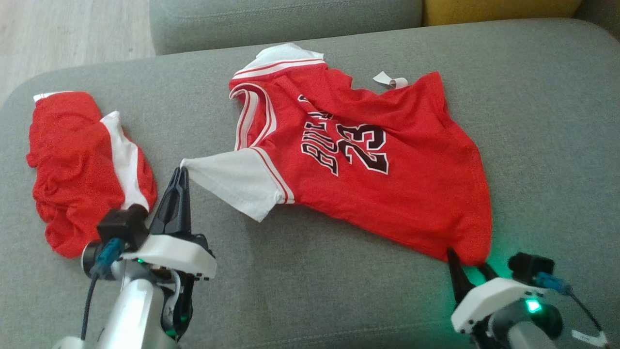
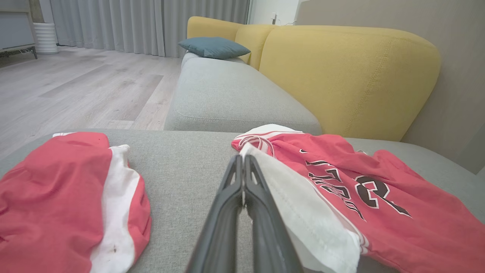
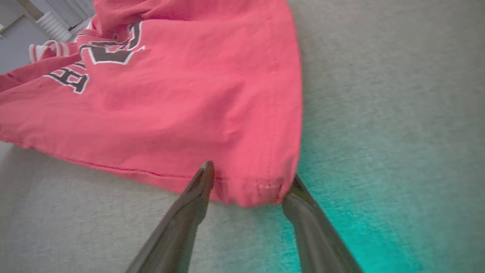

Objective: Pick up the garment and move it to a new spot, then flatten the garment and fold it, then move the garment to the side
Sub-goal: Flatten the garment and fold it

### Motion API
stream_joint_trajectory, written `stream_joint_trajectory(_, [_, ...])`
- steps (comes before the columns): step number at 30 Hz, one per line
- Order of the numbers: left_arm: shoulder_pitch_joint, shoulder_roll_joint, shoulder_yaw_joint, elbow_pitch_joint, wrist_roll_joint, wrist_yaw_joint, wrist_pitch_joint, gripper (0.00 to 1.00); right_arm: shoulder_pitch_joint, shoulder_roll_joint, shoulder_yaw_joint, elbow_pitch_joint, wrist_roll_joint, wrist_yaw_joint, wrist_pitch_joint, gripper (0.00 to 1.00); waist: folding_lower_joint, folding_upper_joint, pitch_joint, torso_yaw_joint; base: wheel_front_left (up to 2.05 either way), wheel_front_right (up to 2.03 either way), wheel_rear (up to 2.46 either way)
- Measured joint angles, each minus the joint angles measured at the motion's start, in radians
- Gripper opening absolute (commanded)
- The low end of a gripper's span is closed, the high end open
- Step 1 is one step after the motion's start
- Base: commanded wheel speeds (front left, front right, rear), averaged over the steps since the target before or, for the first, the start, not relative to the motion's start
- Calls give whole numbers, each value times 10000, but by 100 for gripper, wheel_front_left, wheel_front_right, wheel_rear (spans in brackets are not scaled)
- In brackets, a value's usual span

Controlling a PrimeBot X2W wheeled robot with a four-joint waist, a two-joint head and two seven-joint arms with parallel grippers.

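Observation:
The garment [image 1: 368, 160] is a red jersey with white sleeves and the number 23, spread across the grey sofa seat [image 1: 339, 300]. My left gripper [image 1: 183, 170] is shut on the tip of the near white sleeve and holds it stretched out from the body. In the left wrist view the sleeve [image 2: 303, 204] runs off to the right of the closed fingers [image 2: 227, 212]. My right gripper [image 1: 467, 261] is open at the jersey's near right hem corner. In the right wrist view that corner [image 3: 257, 189] sits between the two spread fingers of the gripper [image 3: 252, 172].
Crumpled red shorts with a white stripe [image 1: 82, 165] lie to the left of the left gripper. A white label [image 1: 391, 80] sticks out from the jersey's far edge. A second grey seat [image 2: 227, 94], a yellow backrest [image 2: 341, 72], a blue pillow [image 2: 214, 47] and wood floor [image 1: 63, 34] lie beyond.

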Motion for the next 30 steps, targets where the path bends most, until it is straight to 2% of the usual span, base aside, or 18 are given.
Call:
stream_joint_trajectory(1, [-6,-2,6,0,31,0,0,0,7,0,144,-92,8,0,52,0,0,0,-7,-7,0,0,0])
stream_joint_trajectory(4, [-7,-8,81,23,42,0,0,0,31,33,545,-529,12,0,86,0,0,0,-32,-19,0,0,0])
stream_joint_trajectory(9, [-24,-15,343,-71,-94,-59,0,0,23,25,604,-1852,33,0,67,0,0,0,-103,-46,0,0,0])
stream_joint_trajectory(15, [-356,-79,830,-729,-1264,-395,86,0,-350,21,640,-4098,-483,0,69,0,0,0,-247,-88,0,0,0])
stream_joint_trajectory(16, [-356,-79,830,-729,-1264,-395,86,0,-350,21,640,-4098,-483,0,69,0,0,0,-247,-88,0,0,0])
stream_joint_trajectory(17, [-713,-92,941,-1158,-1684,-460,303,0,-779,-54,637,-4784,-525,0,81,0,0,0,-335,-80,0,0,0])
stream_joint_trajectory(21, [-1383,-113,1001,-1870,-2169,-550,681,0,-1542,-418,669,-5526,-523,0,82,0,0,0,-504,-60,0,0,0])
stream_joint_trajectory(25, [-2105,-190,1252,-2922,-2932,-514,1143,0,-2370,-911,564,-5990,-525,0,63,0,0,0,-796,-37,0,0,0])
stream_joint_trajectory(30, [-2716,-286,1308,-4470,-4006,-44,1478,0,-3145,-1183,460,-6596,-523,0,-79,0,0,0,-1135,-16,0,0,0])
